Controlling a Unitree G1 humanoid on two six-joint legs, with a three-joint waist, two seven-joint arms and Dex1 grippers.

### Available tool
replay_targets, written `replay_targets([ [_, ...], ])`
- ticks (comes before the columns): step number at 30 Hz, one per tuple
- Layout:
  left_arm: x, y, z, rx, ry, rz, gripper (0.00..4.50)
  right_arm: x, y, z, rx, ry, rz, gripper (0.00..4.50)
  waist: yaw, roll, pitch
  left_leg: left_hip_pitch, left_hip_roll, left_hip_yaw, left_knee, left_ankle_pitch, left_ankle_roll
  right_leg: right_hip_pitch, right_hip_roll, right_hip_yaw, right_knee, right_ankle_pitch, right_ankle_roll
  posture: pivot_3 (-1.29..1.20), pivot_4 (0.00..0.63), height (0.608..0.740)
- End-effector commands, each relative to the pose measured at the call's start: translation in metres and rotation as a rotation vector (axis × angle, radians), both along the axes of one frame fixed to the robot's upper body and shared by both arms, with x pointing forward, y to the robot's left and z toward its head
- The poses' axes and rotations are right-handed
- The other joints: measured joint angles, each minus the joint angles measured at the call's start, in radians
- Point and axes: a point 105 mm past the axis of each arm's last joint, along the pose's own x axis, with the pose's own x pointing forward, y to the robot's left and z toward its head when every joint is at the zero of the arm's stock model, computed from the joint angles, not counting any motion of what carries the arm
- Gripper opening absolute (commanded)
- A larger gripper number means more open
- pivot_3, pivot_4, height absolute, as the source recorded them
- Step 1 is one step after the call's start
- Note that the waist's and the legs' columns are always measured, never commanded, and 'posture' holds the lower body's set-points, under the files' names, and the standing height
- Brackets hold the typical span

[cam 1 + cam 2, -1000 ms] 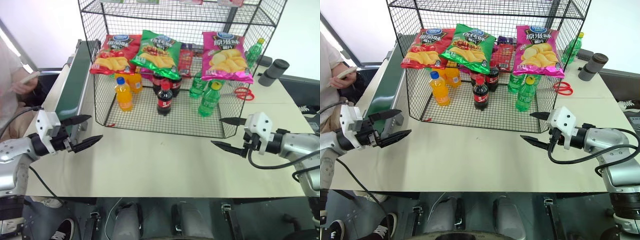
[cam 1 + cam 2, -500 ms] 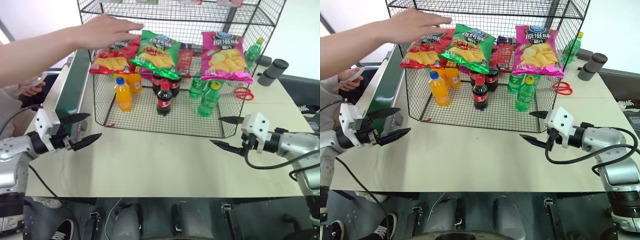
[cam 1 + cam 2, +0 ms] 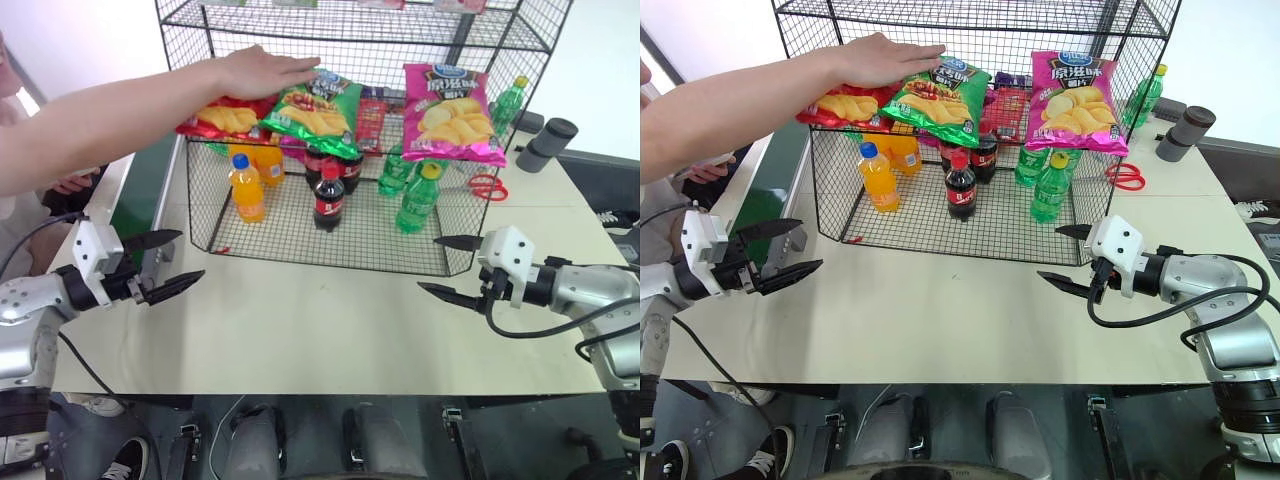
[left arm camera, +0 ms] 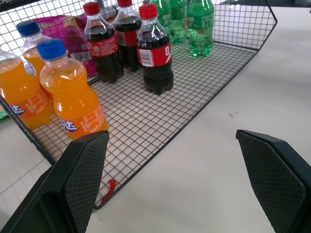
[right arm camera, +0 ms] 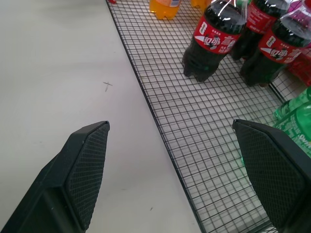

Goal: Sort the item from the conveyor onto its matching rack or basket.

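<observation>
Right now a person's hand (image 3: 265, 72) rests on the green crisp bag (image 3: 315, 105) at the rack (image 3: 500, 45) — my left gripper (image 3: 168, 262) and right gripper (image 3: 445, 266) hover before it, fingers wide

Three crisp bags lie on the rack (image 3: 500, 30) tier: one red bag (image 3: 215, 118), one green bag (image 3: 315, 108) and one pink bag (image 3: 450, 110). On the mesh floor, ahead of the left pincer (image 3: 165, 263), stand three orange drink bottles (image 4: 73, 99) and three cola bottles (image 4: 154, 51). Ahead of the right pincer (image 3: 448, 266) stand three green soda bottles (image 3: 418, 198); a fourth green bottle (image 3: 508, 102) stands outside the rack. One pair of red scissors (image 3: 486, 186) lies on the counter (image 3: 330, 330).
</observation>
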Motion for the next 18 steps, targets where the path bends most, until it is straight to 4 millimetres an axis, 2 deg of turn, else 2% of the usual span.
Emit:
replay_targets([
  [1,-0.0013,0.0004,0.0045,0.018,-0.024,0.001,4.5,-0.0012,0.0027,0.0078,0.006,-0.028,0.015,4.23,0.0,0.0,0.0,0.0,0.0,0.0,0.0,0.0,0.0,0.0,0.0,0.0,0.0,0.0,0.0,0.0,0.15,0.74],
  [18,-0.0012,-0.0039,0.0031,0.031,-0.061,0.018,4.5,-0.0015,0.005,0.0067,0.016,-0.016,0.024,4.23,0.0,0.0,0.0,0.0,0.0,0.0,0.0,0.0,0.0,0.0,0.0,0.0,0.0,0.0,0.0,0.0,0.15,0.74],
])
